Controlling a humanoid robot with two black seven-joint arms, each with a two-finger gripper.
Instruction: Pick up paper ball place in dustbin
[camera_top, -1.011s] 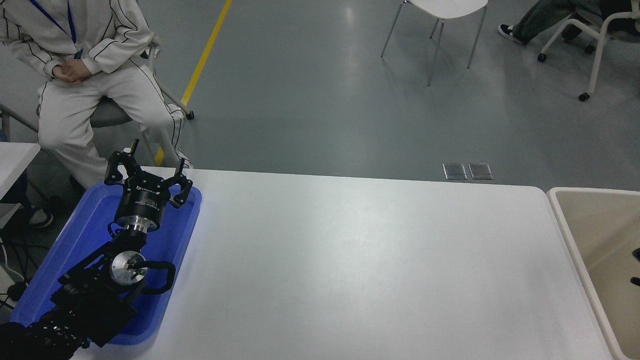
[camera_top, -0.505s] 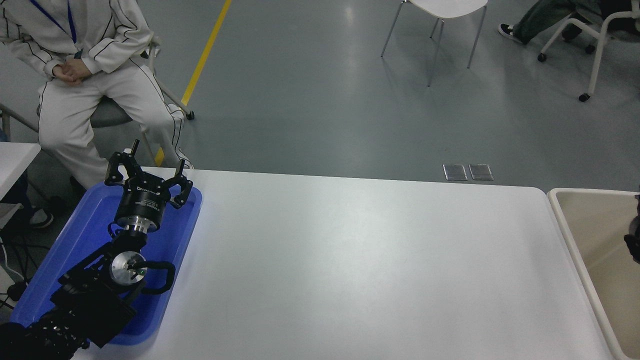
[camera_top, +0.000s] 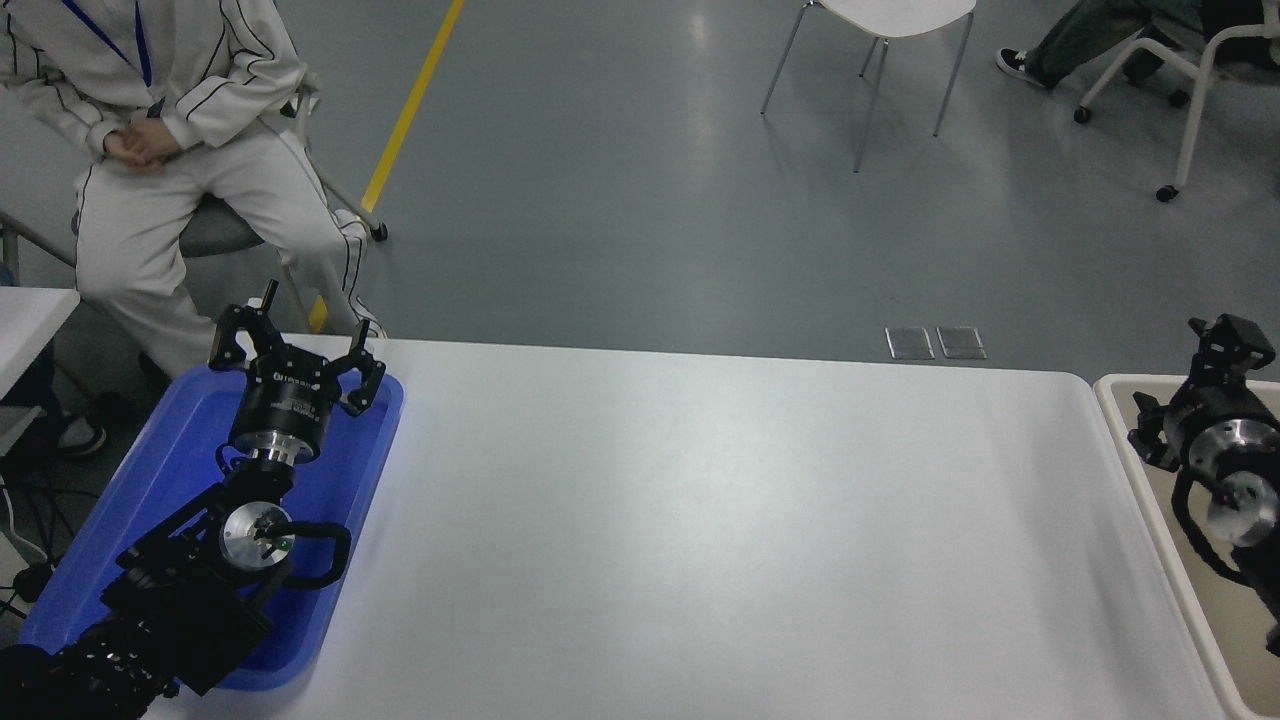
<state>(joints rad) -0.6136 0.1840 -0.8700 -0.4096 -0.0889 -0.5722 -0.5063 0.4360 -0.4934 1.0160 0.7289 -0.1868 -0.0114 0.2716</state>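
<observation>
1. right gripper (camera_top: 1190, 385) has come into view over the dustbin (camera_top: 1112, 400); a second ago only a sliver of black showed at the bin's right side, half a second ago a bit more, now wrist and head sit above the bin's far-left corner.
2. its jaws: partly seen from behind and at an angle, can't tell if wide or narrow, nothing visibly held.
3. paper ball: not visible anywhere, not on the worktop (camera_top: 700, 520), not in the shown part of the bin's inside, not seen in the right jaws. could be hidden by the right arm or off frame beyond the bin.
4. left gripper (camera_top: 295, 350) parked over the blue tray (camera_top: 160, 470), well away from the dustbin on the far left of the worktop; jaws spread wide, empty. same as in the earlier frames.
5. person (camera_top: 170, 150) seated beyond the tray side, hands folded, unchanged.
6. judgement: the arm rising out of the bin area with no ball in sight suggests either the drop is already done and the arm is pulling back, or it is setting out to search. the drop looks more likely, but this is not confirmed.
7. risk: if the ball is under the arm, this view won't show it.
</observation>
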